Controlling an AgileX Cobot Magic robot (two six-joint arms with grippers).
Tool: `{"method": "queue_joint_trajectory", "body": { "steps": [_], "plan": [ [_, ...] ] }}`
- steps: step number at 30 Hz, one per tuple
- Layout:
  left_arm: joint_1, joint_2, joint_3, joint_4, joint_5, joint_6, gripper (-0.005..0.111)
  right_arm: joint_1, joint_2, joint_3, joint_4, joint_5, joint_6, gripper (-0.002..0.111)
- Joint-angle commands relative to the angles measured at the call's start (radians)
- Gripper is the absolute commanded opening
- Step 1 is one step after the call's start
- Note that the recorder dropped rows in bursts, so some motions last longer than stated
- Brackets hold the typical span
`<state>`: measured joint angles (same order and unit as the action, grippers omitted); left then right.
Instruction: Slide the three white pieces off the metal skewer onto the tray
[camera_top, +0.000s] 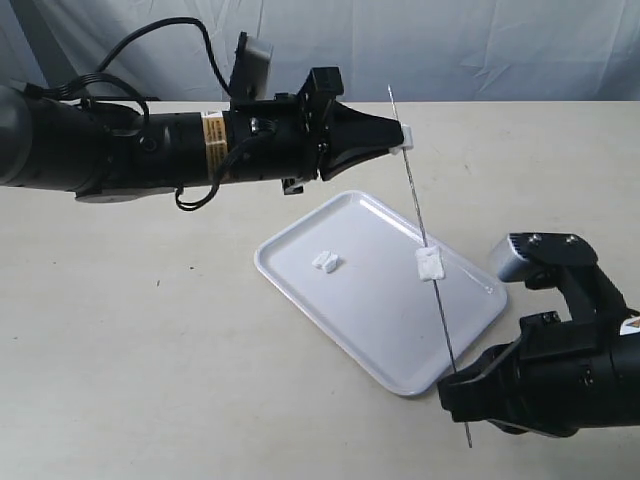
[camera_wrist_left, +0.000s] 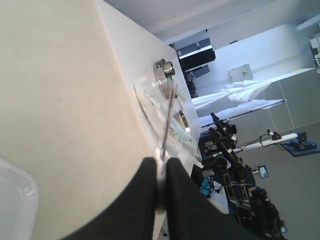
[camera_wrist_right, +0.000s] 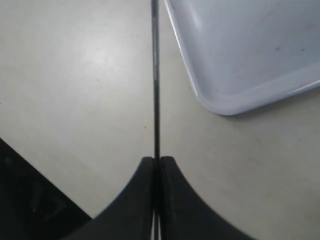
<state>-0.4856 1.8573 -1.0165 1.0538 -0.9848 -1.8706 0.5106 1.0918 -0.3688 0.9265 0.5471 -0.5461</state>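
The thin metal skewer (camera_top: 425, 240) runs steeply from upper left to lower right above the white tray (camera_top: 300, 262). My right gripper (camera_top: 462, 385) is shut on its lower end; in the right wrist view the skewer (camera_wrist_right: 155, 80) rises straight out of the closed jaws of that gripper (camera_wrist_right: 156, 161). My left gripper (camera_top: 402, 138) is shut on a white piece (camera_top: 405, 137) near the skewer's top; the left wrist view shows that piece (camera_wrist_left: 160, 166) pinched in the gripper (camera_wrist_left: 160, 162). A second white piece (camera_top: 429, 265) sits mid-skewer. A third (camera_top: 326, 261) lies on the tray.
The tray's corner (camera_wrist_right: 220, 102) lies close beside the skewer in the right wrist view. Beige tabletop (camera_top: 130, 330) surrounds the tray. A white cloth backdrop (camera_top: 450, 50) hangs behind the table. The left arm's black body (camera_top: 150, 150) stretches across the back left.
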Motion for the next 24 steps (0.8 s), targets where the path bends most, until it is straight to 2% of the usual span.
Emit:
{"method": "queue_joint_trajectory", "body": {
  "steps": [1, 7, 13, 17, 20, 24],
  "plan": [
    [0.012, -0.008, -0.010, -0.134, 0.022, 0.068, 0.000, 0.001, 0.000, 0.016, 0.009, 0.042, -0.003, -0.001],
    [0.059, -0.008, -0.010, -0.173, 0.042, 0.102, 0.000, 0.001, 0.000, 0.016, 0.006, 0.057, -0.003, -0.001],
    [0.114, -0.008, -0.010, -0.079, 0.109, 0.102, 0.000, 0.001, -0.002, 0.016, 0.005, 0.057, -0.005, -0.001],
    [0.125, -0.008, -0.010, 0.102, 0.200, 0.042, 0.000, 0.001, -0.011, 0.013, 0.005, 0.040, -0.005, -0.001],
    [0.116, 0.008, -0.010, 0.313, 0.290, -0.067, 0.000, 0.001, -0.033, -0.005, 0.014, 0.040, -0.005, -0.001],
    [0.114, 0.081, -0.010, 0.456, 0.248, -0.179, 0.000, 0.001, -0.066, -0.036, 0.024, 0.042, -0.003, -0.001]
  ]
}}
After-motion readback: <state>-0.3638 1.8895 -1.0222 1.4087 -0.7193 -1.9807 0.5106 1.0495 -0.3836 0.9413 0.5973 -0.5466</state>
